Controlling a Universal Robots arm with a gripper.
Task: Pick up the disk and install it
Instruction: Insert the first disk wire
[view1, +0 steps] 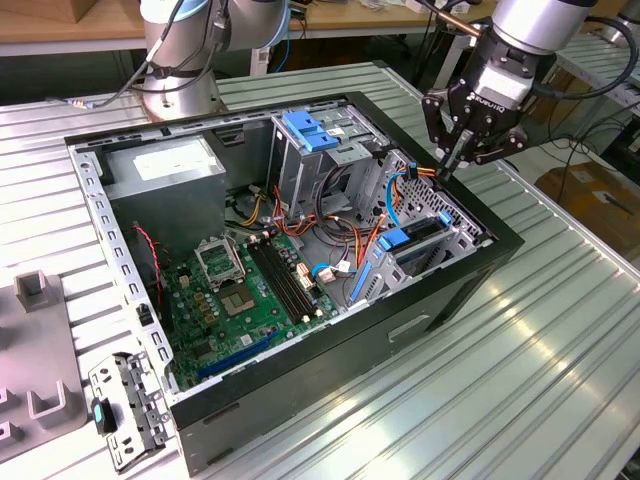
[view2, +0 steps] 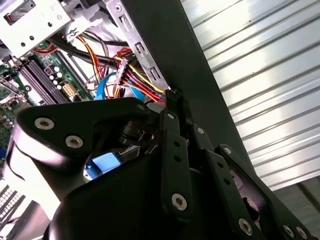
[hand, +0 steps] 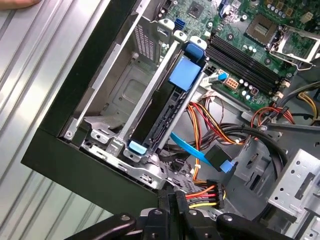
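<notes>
The disk (view1: 425, 238) stands on edge in the metal drive bay at the open computer case's corner, on the exterior view's right. Its blue rail tab faces the motherboard. In the first wrist view the disk (hand: 161, 111) shows as a dark slab between the bay's rails. My gripper (view1: 453, 163) hangs just above and behind the bay, at the case's rim, nearly shut with wires between its fingers. Its fingertips (view2: 172, 101) pinch a bundle of red, yellow and black power wires (hand: 206, 193). The gripper (hand: 174, 199) is apart from the disk.
The black case (view1: 330, 350) lies open on a ribbed metal table (view1: 540, 380). Inside are the motherboard (view1: 250, 285), a grey power-supply box (view1: 165, 175), an upper drive cage with a blue tab (view1: 310, 130) and loose blue data cables (hand: 202, 157). A second arm's base (view1: 180, 60) stands behind.
</notes>
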